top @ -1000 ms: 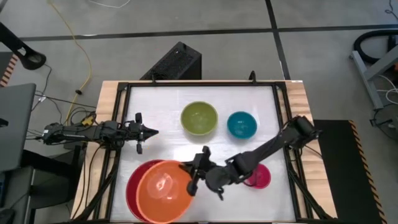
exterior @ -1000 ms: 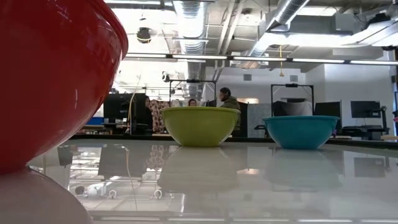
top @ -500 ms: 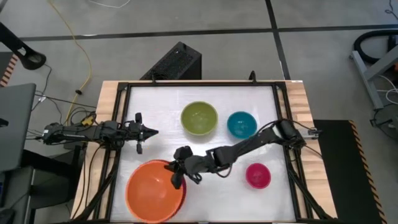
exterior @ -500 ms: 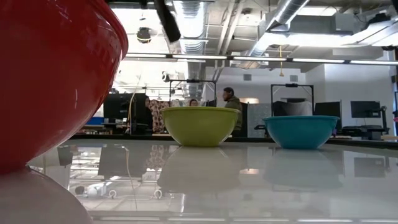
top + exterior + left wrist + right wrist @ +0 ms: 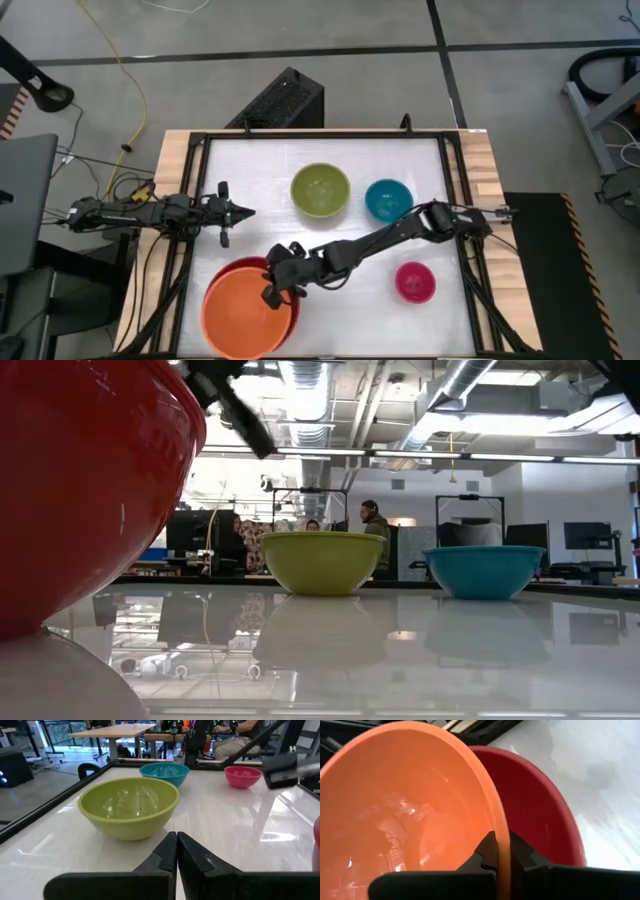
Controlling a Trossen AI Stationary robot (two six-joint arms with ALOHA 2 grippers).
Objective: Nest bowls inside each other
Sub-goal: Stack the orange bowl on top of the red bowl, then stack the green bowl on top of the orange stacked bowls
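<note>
The orange bowl (image 5: 245, 315) sits in the red bowl (image 5: 246, 266) at the table's near left, and the red rim shows along its far and right sides. My right gripper (image 5: 271, 292) is shut on the orange bowl's rim. The lime green bowl (image 5: 320, 190) and the teal bowl (image 5: 388, 200) stand on their bases mid-table toward the far side. The magenta bowl (image 5: 415, 282) stands near the right. My left gripper (image 5: 246, 211) waits shut at the left edge, level, pointing at the green bowl (image 5: 129, 805). My right gripper pinches the orange bowl's rim (image 5: 503, 832) at its far right side, one finger inside the bowl and one outside. The fingers slant down from the table's right. The orange bowl's held rim stands above the red bowl's rim (image 5: 547, 807).
A black frame (image 5: 452, 170) runs around the white table top. The right arm (image 5: 380, 238) stretches across the middle, between the teal and magenta bowls. In the low view the red bowl (image 5: 90, 480) fills the left and a dark finger (image 5: 238, 410) shows above.
My right gripper has gone toward the table's left edge and down, still shut on the orange bowl's rim. The orange bowl has shifted left and sunk over the red bowl, covering most of it. The arm has uncovered the magenta bowl.
</note>
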